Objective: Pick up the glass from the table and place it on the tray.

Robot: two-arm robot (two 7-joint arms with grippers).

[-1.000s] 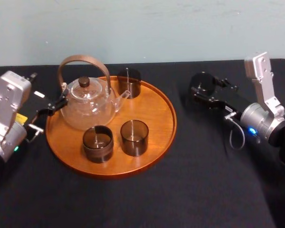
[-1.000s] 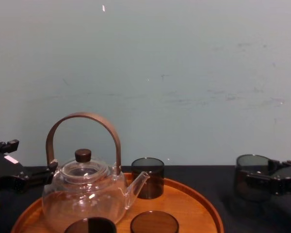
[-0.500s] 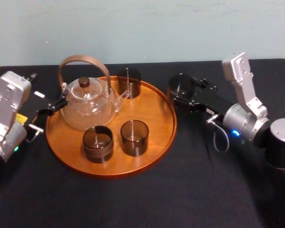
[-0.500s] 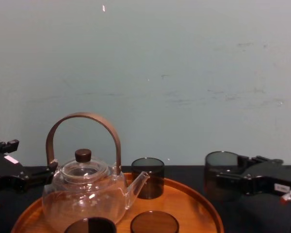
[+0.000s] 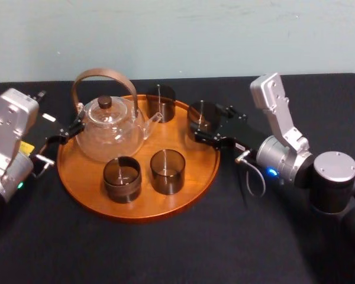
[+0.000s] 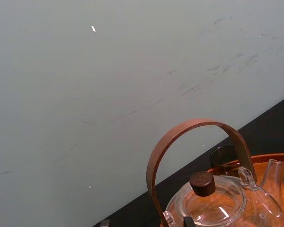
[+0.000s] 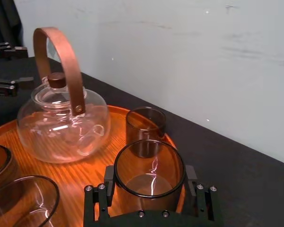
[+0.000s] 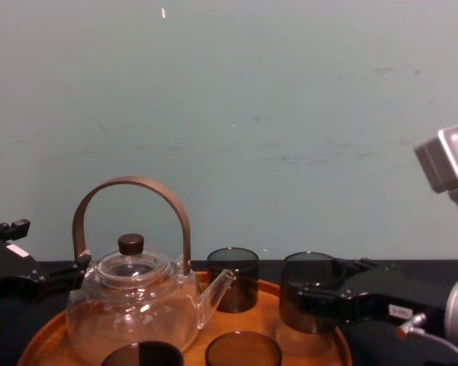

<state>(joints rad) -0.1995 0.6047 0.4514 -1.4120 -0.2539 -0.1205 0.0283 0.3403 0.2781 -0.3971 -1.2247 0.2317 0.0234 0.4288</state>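
My right gripper point(image 5: 208, 131) is shut on a smoky dark glass point(image 5: 202, 116), one finger on each side of its wall, as the right wrist view shows for the glass point(image 7: 149, 176) and gripper point(image 7: 149, 201). It holds the glass upright over the right part of the round orange-brown tray point(image 5: 189, 195), just inside the rim. From the chest, the glass point(image 8: 308, 293) hangs slightly above the tray point(image 8: 320, 328). My left gripper point(image 5: 58, 127) stands open at the tray's left edge, beside the teapot, holding nothing.
A clear glass teapot point(image 5: 109, 127) with a brown arched handle stands on the tray's left half. Three more dark glasses stand on the tray: one at the back point(image 5: 160, 103), two at the front point(image 5: 167, 171) point(image 5: 122, 178). Black table cloth point(image 5: 165, 248) surrounds the tray.
My right arm has carried the glass to the left, from above the black table at the right to above the tray's right side. The left arm has not moved.
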